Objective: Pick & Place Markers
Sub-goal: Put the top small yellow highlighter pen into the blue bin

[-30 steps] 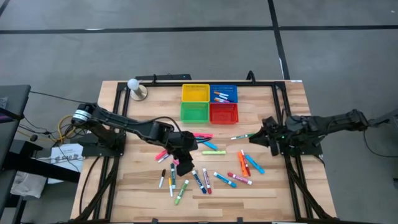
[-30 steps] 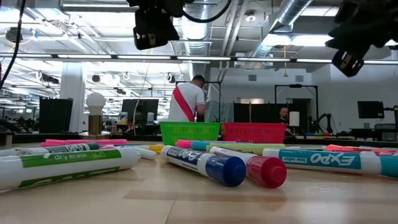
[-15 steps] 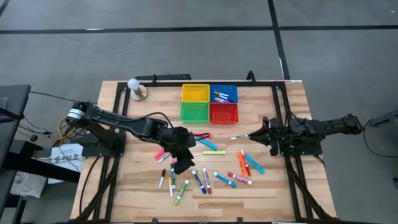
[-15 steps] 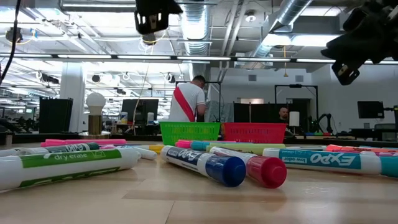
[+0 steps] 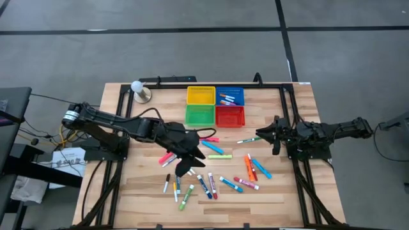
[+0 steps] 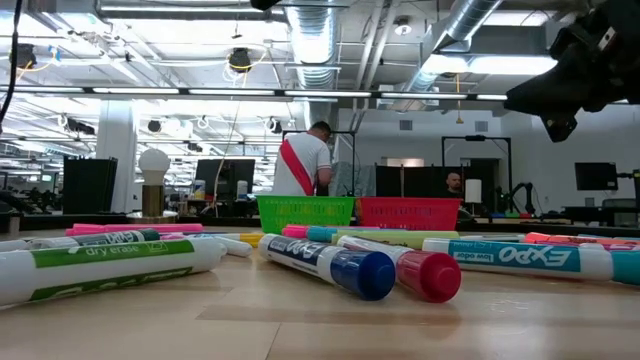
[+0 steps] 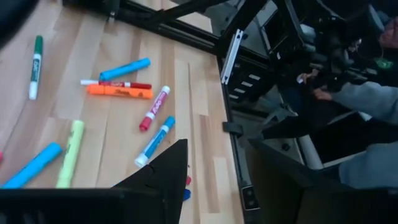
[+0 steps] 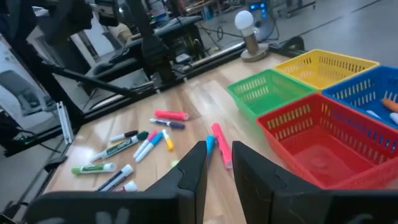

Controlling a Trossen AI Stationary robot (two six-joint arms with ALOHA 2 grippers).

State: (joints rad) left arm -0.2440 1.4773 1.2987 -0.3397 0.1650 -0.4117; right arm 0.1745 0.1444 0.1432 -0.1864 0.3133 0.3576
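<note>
Several markers (image 5: 211, 185) in pink, blue, green, orange and red lie loose on the wooden table, each flat on its side. My left gripper (image 5: 182, 167) hangs above the left part of the scatter, tipped toward the table's right edge. It is open (image 7: 214, 146), and nothing shows between its fingers. My right gripper (image 5: 259, 136) is held near the table's right side, above a green marker (image 5: 246, 140). A narrow gap shows between its fingers (image 8: 219, 149), with nothing in it. It points left across the table.
Four mesh baskets stand at the far middle: yellow (image 5: 200, 95), blue (image 5: 230, 96) with markers inside, green (image 5: 200, 115) and red (image 5: 230, 116). A bulb on a stand (image 5: 139, 89) is at the far left. Black rails edge the table. A person (image 6: 300, 160) stands in the room beyond.
My left gripper has risen, leaving the top of the low view, and tipped up toward level; its fingers stay as far apart as before. My right gripper has sunk a little and rolled. No marker has moved.
</note>
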